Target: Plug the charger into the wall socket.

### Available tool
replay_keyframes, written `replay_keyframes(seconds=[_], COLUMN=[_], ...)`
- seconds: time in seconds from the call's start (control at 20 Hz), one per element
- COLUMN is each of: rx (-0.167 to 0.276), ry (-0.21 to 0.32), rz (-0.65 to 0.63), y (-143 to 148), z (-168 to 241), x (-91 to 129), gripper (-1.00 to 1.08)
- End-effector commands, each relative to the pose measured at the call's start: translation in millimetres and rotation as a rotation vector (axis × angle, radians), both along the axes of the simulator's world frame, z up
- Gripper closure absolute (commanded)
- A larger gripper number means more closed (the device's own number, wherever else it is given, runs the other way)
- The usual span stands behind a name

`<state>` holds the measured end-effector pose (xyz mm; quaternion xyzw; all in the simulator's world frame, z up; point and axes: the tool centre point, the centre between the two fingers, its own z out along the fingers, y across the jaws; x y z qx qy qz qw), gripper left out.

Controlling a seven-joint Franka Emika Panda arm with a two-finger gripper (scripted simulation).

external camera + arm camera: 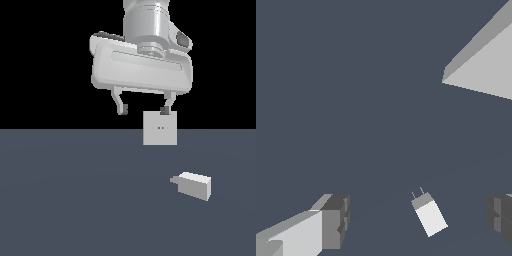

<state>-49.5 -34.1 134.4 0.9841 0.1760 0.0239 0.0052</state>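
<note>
The small off-white rectangular charger (195, 185) is lying free, appearing light and rigid; grasping its flat block sides seems best. The gripper (145, 109) is hovering above, jaws spread and empty.

A bare simulated test scene: flat slate-grey floor (75, 200) under a black void, with plain untextured blocks.

A white robot arm is reaching down from above, its gripper (144, 108) hanging in mid-air with both fingers spread wide apart, holding nothing.
</note>
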Motion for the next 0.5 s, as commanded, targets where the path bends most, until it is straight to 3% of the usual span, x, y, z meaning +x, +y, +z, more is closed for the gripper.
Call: replay_keyframes(seconds=[0.0,0.45], rx=[0.003,0.016], ry=[-0.003,-0.012], rz=[0.048,0.208], y=[-5.5,-26.4], z=[-6.8,-30.3], x=[-7.1,-27.9], gripper=[-0.92,-0.92])
